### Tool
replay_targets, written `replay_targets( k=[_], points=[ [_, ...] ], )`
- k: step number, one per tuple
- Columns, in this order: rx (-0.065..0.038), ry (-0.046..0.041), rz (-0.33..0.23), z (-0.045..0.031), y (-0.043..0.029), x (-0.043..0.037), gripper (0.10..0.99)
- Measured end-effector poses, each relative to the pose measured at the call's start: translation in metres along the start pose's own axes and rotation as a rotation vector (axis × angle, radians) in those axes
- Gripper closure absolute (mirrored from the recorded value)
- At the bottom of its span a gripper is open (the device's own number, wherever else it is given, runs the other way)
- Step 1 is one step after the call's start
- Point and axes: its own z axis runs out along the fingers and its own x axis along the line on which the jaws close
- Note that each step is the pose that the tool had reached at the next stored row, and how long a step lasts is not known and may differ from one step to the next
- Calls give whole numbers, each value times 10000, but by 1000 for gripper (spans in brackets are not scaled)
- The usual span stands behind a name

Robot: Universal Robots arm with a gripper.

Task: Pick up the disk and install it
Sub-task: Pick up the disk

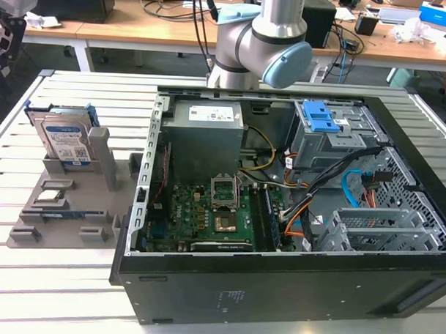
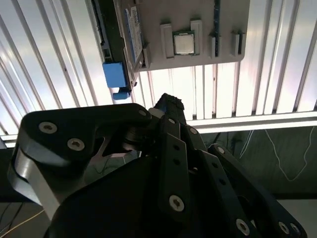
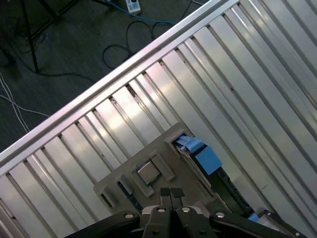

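Note:
The disk is a silver drive with a blue-and-white label and a blue carrier frame. It stands on edge in a slot of the grey holder at the exterior view's left. In both wrist views I look down on it from high above: the disk shows edge-on, and its blue carrier sticks out past the holder. My gripper hangs well above the holder, its two black fingertips pressed together with nothing between them. In the second wrist view the gripper shows from the side.
An open computer case lies at the exterior view's right, with a motherboard and a grey drive cage with a blue latch. A small silver processor chip sits in the holder. The ribbed metal table ends close to the left of the holder.

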Motion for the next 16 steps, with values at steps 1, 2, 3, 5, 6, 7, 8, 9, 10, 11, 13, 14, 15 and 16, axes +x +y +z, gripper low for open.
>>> replay_targets(
  k=[1,2,3,5,6,7,8,9,10,11,13,14,15,16],
  points=[
    [-1,2,-65,0,0,0,980],
    [-3,6,-148,0,0,0,980],
    [-5,9,-212,0,0,0,980],
    [-9,15,-356,0,0,0,980],
    [-11,21,-464,0,0,0,980],
    [-13,26,-579,0,0,0,980],
    [-15,29,-639,0,0,0,980],
    [-17,32,-728,0,0,0,980],
    [-20,37,-840,0,0,0,980],
    [-21,41,-920,0,0,0,980],
    [-24,47,-1057,0,0,0,980],
    [-26,50,-1124,0,0,0,980],
    [-27,53,-1187,0,0,0,980],
    [-30,57,-1267,0,0,0,980]
  ],
)
